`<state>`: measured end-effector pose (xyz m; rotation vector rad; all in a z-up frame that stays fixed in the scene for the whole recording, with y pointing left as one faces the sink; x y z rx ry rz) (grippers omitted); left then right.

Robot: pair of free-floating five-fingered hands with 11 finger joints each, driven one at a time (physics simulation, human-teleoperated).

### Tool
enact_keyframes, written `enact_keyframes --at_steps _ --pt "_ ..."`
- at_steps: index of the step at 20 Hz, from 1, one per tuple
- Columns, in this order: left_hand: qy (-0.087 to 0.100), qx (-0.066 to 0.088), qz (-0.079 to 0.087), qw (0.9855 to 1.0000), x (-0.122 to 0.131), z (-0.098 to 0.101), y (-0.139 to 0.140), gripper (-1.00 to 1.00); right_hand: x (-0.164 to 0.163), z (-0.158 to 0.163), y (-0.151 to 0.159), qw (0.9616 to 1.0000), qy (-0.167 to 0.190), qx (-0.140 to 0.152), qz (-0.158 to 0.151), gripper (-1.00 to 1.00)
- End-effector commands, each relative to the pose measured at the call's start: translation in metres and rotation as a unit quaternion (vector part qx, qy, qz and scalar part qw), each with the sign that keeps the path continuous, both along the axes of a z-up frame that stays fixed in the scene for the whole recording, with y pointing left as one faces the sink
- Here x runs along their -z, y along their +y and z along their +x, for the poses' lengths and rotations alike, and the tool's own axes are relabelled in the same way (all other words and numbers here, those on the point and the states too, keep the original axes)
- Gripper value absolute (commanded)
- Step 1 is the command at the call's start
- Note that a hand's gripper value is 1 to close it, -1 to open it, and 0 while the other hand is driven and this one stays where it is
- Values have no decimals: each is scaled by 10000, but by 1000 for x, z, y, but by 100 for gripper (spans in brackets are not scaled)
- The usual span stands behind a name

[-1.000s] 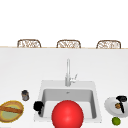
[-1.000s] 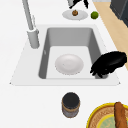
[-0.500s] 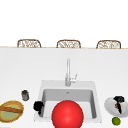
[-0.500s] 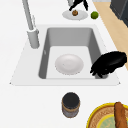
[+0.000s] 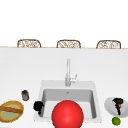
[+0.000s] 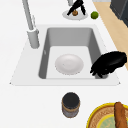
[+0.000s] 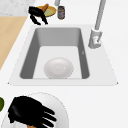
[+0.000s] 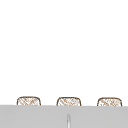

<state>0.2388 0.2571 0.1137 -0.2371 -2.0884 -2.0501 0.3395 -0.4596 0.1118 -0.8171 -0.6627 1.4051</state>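
The right hand (image 5: 118, 102) sits at the lower right of the front view, over a round white plate (image 5: 108, 105) on the counter. In the right side view its fingers are spread and extended across the plate, over a small brown object (image 6: 75, 12); actual contact cannot be determined. A small green lime (image 5: 116, 121) lies just beside the plate, nearer the frame's bottom edge. The left hand (image 5: 38, 106) hovers at the sink's (image 5: 67, 84) lower left rim, fingers loosely curled, holding nothing. A white dish (image 6: 69, 64) rests in the basin. A dark jar (image 5: 25, 95) and a yellow-rimmed plate stand at the far left. A large red sphere (image 5: 67, 115) blocks the basin's front.
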Motion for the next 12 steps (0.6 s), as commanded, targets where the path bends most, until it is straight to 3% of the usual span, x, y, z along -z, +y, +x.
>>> enact_keyframes --at_steps 1,6,7,12 --pt "0 0 0 10000 0 0 0 0 10 11 -14 9998 -34 -209 59 -100" --pt "0 0 0 10000 0 0 0 0 8 14 -22 9982 221 -245 503 -100" --pt "0 0 0 10000 0 0 0 0 10 11 -17 9981 224 -261 516 100" --pt "0 0 0 10000 0 0 0 0 3 12 -19 9980 -353 -72 523 100"
